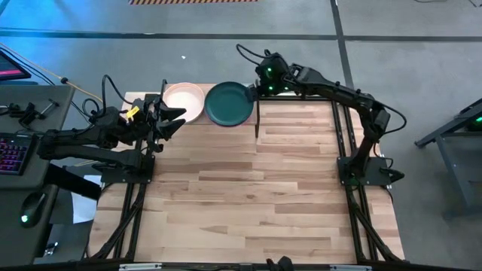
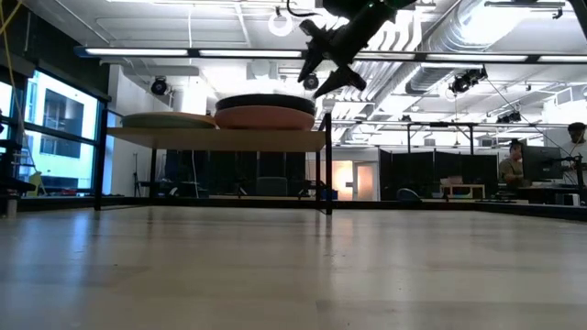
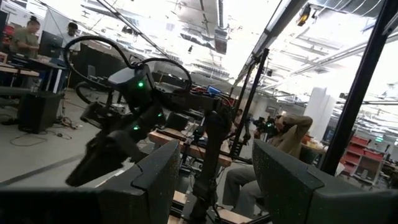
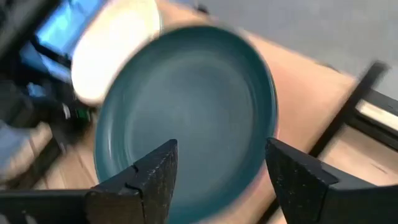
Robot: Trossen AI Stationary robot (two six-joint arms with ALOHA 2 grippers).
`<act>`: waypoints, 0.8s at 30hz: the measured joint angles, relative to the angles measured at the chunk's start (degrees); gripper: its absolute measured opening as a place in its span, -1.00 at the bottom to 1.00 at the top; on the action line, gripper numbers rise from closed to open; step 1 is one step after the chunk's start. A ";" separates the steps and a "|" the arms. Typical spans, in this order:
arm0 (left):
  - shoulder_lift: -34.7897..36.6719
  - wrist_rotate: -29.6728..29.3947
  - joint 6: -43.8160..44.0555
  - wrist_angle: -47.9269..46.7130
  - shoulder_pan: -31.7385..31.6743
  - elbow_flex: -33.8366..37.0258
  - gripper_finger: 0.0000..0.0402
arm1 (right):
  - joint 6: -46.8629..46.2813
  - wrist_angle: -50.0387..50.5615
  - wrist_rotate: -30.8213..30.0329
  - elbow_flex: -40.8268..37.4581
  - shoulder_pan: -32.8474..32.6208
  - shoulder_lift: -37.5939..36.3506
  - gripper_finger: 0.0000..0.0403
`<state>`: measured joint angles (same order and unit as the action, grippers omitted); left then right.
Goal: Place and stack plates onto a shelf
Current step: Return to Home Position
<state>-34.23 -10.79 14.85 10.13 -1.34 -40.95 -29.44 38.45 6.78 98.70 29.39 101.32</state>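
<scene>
Right claw (image 4: pixel 221 149) — matte black, speckled

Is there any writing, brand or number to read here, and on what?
No readable text anywhere.
Dark teal plate, pale plate beside it, shelf: unmarked.
Left gripper and right gripper, both open: no legible label.
Keyboard keys: too small to read.
Floor stripes: pattern only, no words.
</scene>
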 joint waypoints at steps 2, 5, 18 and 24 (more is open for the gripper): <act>0.01 -0.01 0.00 -0.02 -0.01 0.00 -0.05 | 2.94 3.58 0.69 0.00 0.00 -1.15 0.11; 0.01 0.00 -0.19 -0.07 0.00 0.00 -0.05 | 7.89 11.52 -0.07 0.00 -1.48 -3.58 0.11; 0.01 -0.25 -3.53 -0.17 -0.01 0.00 -0.05 | -0.11 -5.35 -2.51 -36.37 -17.71 -33.89 0.12; -0.01 -0.46 -3.54 -2.08 0.00 0.00 -0.05 | -6.51 -38.72 -4.67 -53.84 -26.62 -45.76 0.12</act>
<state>-34.24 -11.25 11.31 8.05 -1.34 -40.95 -35.95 -0.27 2.11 44.85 2.77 55.57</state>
